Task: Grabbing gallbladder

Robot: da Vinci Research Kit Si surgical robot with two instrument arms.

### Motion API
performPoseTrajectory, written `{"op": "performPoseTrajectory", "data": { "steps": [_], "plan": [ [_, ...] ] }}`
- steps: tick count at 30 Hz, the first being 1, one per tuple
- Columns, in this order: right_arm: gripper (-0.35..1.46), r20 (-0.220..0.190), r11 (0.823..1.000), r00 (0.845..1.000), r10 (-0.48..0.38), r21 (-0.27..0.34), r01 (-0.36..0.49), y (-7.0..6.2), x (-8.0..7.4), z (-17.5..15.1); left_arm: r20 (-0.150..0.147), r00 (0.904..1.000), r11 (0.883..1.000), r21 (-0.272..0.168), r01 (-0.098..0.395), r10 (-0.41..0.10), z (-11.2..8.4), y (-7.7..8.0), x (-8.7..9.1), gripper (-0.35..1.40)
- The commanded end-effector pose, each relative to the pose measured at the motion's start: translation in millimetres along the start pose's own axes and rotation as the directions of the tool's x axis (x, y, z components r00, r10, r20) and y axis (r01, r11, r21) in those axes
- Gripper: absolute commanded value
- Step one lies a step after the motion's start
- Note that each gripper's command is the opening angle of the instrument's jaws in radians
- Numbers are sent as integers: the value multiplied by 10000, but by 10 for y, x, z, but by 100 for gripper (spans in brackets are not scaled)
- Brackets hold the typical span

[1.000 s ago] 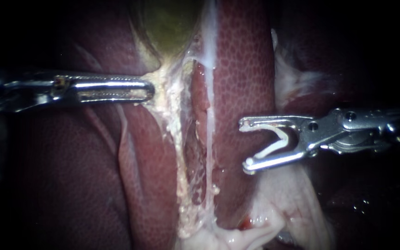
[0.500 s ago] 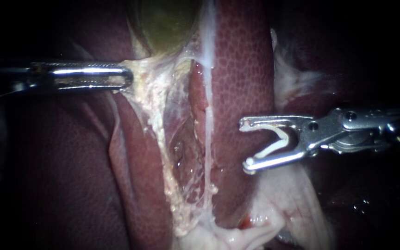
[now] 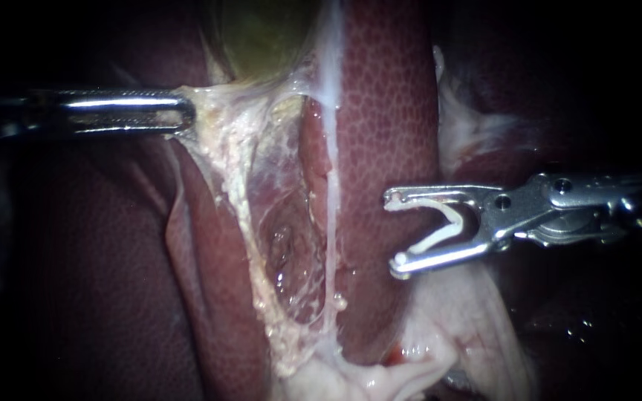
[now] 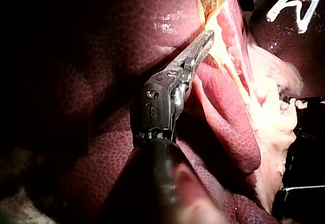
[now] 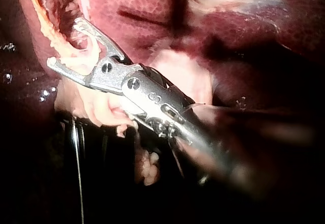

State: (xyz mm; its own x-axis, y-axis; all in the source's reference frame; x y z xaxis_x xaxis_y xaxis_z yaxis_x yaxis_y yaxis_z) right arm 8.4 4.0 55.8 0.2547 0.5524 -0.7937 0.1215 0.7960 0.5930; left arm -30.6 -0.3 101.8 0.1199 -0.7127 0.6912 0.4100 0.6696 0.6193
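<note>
While the right instrument [image 3: 393, 233] sits nearest with jaws spread, holding an open white clip, over the liver [image 3: 388, 111], the left instrument [image 3: 186, 113] has its jaws pinched on pale tissue [image 3: 224, 134], stretched into a sheet. That sheet joins the green gallbladder [image 3: 261, 37], farthest back at top centre of the endoscope view.
</note>
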Motion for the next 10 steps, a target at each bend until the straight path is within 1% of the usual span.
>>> {"op": "performPoseTrajectory", "data": {
  "steps": [1, 10],
  "plan": [
    [60, 0, 10000, 10000, 2, -1, -2, 0, 0, 0, 0, 10000, 10000, -11, 6, -6, 0, 0, 0, -35],
    [60, 0, 10000, 10000, 1, -1, -1, 0, 0, 1, 3, 10000, 10000, -47, 13, -13, 0, -2, 0, -35]
  ]
}}
